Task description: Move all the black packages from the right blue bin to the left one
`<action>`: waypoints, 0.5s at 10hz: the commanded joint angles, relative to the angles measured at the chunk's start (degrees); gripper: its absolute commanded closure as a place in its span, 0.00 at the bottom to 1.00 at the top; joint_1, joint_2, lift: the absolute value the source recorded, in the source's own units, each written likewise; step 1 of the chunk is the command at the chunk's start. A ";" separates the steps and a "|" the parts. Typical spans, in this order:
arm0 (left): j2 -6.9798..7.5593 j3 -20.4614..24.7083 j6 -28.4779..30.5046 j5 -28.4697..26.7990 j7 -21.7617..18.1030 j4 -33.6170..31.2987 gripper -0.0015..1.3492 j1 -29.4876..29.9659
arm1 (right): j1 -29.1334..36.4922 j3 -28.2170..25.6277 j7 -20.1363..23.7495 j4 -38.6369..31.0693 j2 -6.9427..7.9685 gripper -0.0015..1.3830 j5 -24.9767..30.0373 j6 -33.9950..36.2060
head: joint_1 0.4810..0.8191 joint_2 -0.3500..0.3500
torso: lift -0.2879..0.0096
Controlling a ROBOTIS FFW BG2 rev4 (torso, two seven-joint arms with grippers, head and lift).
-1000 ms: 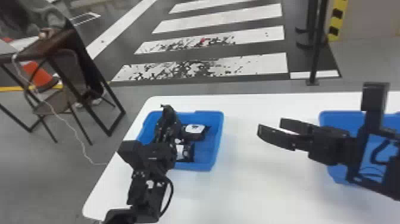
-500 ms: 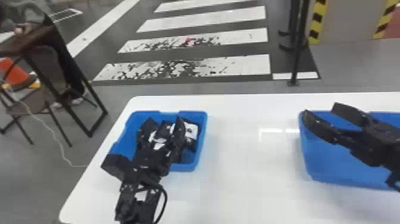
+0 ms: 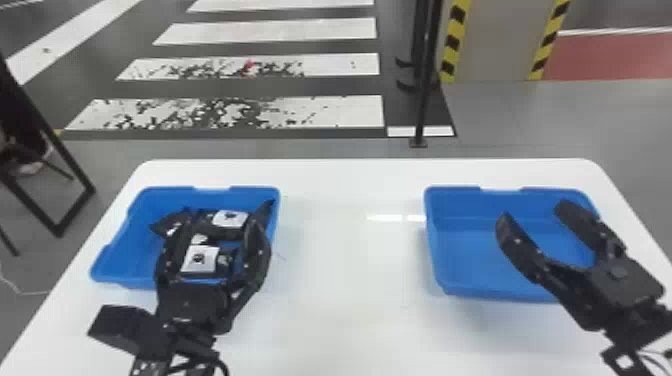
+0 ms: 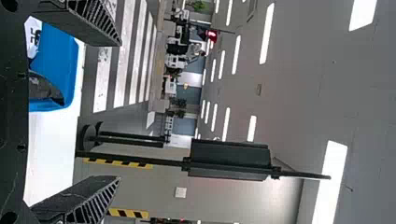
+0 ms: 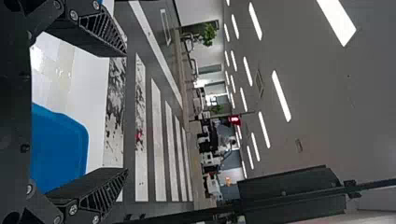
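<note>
The transfer looks done, or very nearly so, judging by where the packages lie. In the shallow blue rectangular plastic left bin (image 3: 130,250) are black soft-looking packages with white square labels: one (image 3: 230,218) towards the left bin's far wall, another (image 3: 198,260) towards its near wall. More dark wrapping shows beside them in the left bin, but where one package ends and the next begins is hard to tell, so I can't give a sure count.

The black two-fingered left gripper (image 3: 220,225) is over the near side of the left bin, its fingers spread, with nothing pinched between them. To the right of the left bin, well apart from it across the white table (image 3: 345,300), is the matching blue right bin (image 3: 460,205). The black two-fingered right gripper (image 3: 534,214) is above that one, fingers also spread and holding nothing.

I make out no black package to the right of the left bin, though the right gripper hides part of the right bin's inside. What remains is probably a check there, then drawing both arms clear of the bins
</note>
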 commanded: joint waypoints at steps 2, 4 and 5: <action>0.65 -2.93 6.34 -0.47 4.01 -9.88 0.00 6.40 | 6.13 -4.49 -0.07 -0.69 3.03 0.13 4.05 -2.00 | 0.63 0.52 | 0.50; 0.65 -2.93 6.20 -2.41 4.27 -11.99 0.00 7.80 | 7.82 -4.49 -1.03 -3.93 3.03 0.13 5.07 -0.03 | 0.63 0.46 | 0.50; 0.65 -2.93 6.20 -4.92 4.71 -12.41 0.00 8.08 | 8.38 -4.49 -1.30 -4.91 3.12 0.13 5.42 0.53 | 0.63 0.45 | 0.50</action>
